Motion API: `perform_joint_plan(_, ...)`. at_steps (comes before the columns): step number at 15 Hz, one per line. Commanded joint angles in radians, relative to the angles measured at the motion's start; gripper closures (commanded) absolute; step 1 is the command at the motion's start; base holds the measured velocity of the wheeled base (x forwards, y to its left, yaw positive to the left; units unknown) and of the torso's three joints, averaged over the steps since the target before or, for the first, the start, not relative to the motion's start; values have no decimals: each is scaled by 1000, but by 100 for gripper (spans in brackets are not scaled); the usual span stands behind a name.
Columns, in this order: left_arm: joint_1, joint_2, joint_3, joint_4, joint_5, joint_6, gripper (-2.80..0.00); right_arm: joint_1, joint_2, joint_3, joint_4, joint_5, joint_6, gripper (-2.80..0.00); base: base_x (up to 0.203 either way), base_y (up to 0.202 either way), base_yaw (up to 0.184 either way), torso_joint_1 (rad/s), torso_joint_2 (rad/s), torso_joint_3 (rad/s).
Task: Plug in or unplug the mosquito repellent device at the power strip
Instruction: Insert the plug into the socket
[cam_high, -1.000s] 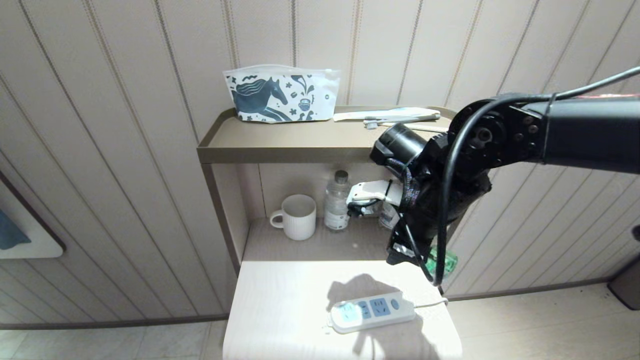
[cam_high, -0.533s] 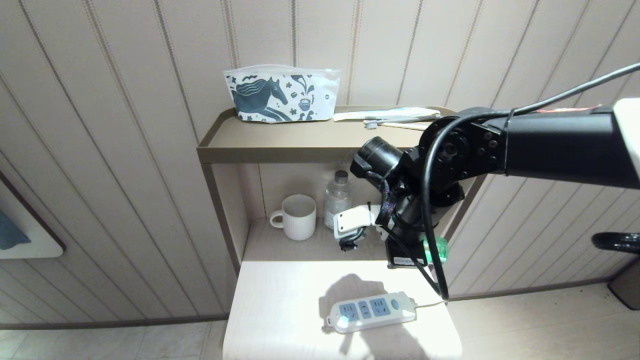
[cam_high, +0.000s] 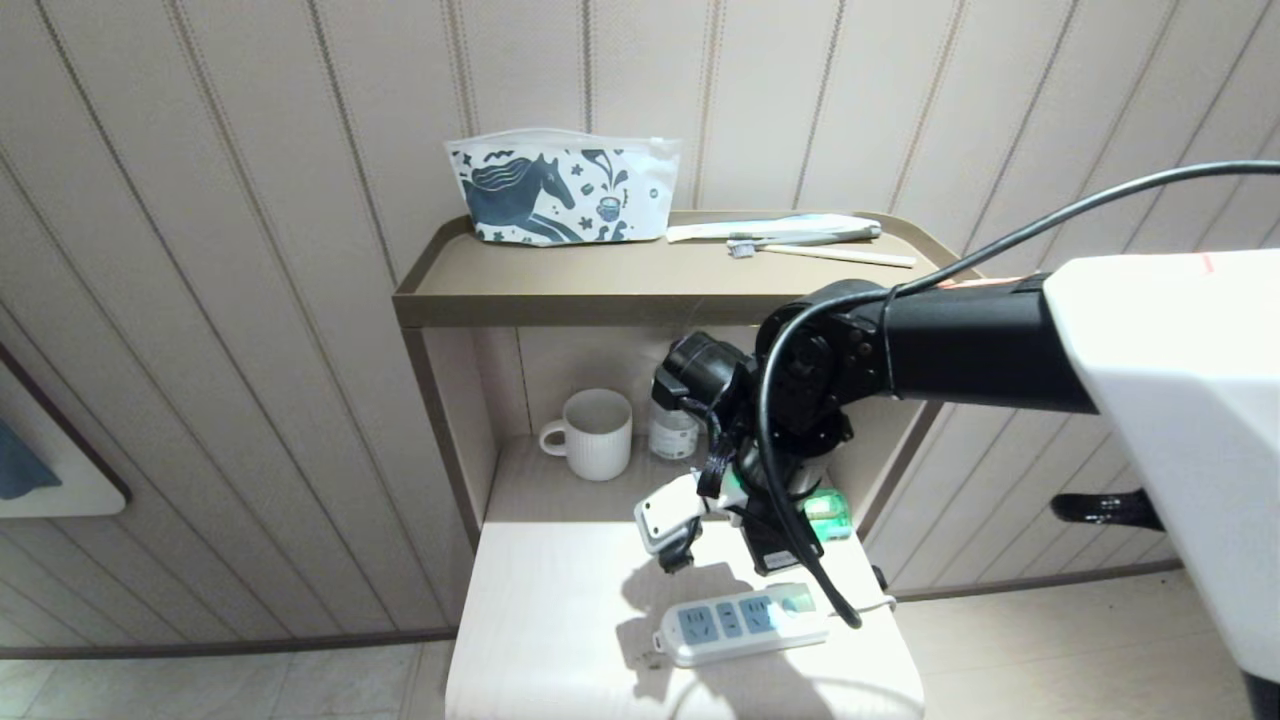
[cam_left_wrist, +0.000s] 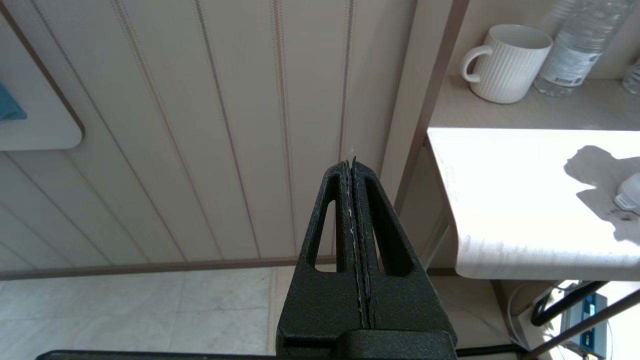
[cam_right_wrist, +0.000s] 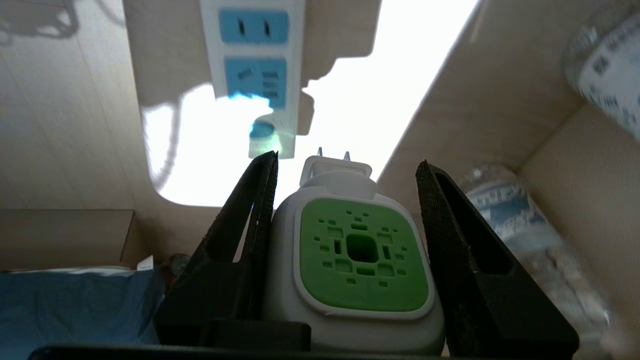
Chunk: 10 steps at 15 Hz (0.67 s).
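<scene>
Paneled wall (cam_high: 250, 300) fills the backdrop. Against it stands a tan shelf unit (cam_high: 440, 310), with a pale wood tabletop (cam_high: 560, 620) projecting at its 6 o'clock.

Right arm (cam_high: 960, 345) reaches in from 3 o'clock, wrist bent downward over the tabletop's rear edge. Right gripper (cam_right_wrist: 345, 165) is partly spread, its two black fingers (cam_right_wrist: 250, 210) flanking the mosquito repellent device (cam_right_wrist: 360, 250). One finger presses the device's white side; the other presses the opposite side. The device sits between them, green vented face toward the wrist camera, its two metal prongs pointing out past the fingertips toward the power strip (cam_high: 740, 625). Prongs are not in any socket. In the head view only a green patch of the device (cam_high: 825, 512) shows behind the wrist.

Power strip lies flat on the tabletop at 6 o'clock of the gripper, blue socket faces up, thin white cord (cam_high: 865, 606) leaving at its 3 o'clock end.

Horse-print pouch (cam_high: 560, 188) sits on the top shelf; a toothbrush (cam_high: 820, 250) lies at its 3 o'clock. In the lower niche, a ribbed white mug (cam_high: 592, 435), with a clear water bottle (cam_high: 672, 435) at its 3 o'clock, partly behind the arm.

Left gripper (cam_left_wrist: 352, 170) hangs beside the table's left edge, fingers pressed together, holding nothing.
</scene>
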Motion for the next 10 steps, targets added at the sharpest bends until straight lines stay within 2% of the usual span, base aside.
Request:
perform_joint_plan(1, 0, 1, 0, 0, 0, 0, 0, 26, 58, -7, 3, 5, 0, 0, 0, 0, 0, 0, 0, 0)
perform_joint_plan(10, 0, 1, 0, 0, 0, 0, 0, 27, 85, 26, 11, 103, -18, 0, 0, 0, 0, 0, 0, 0)
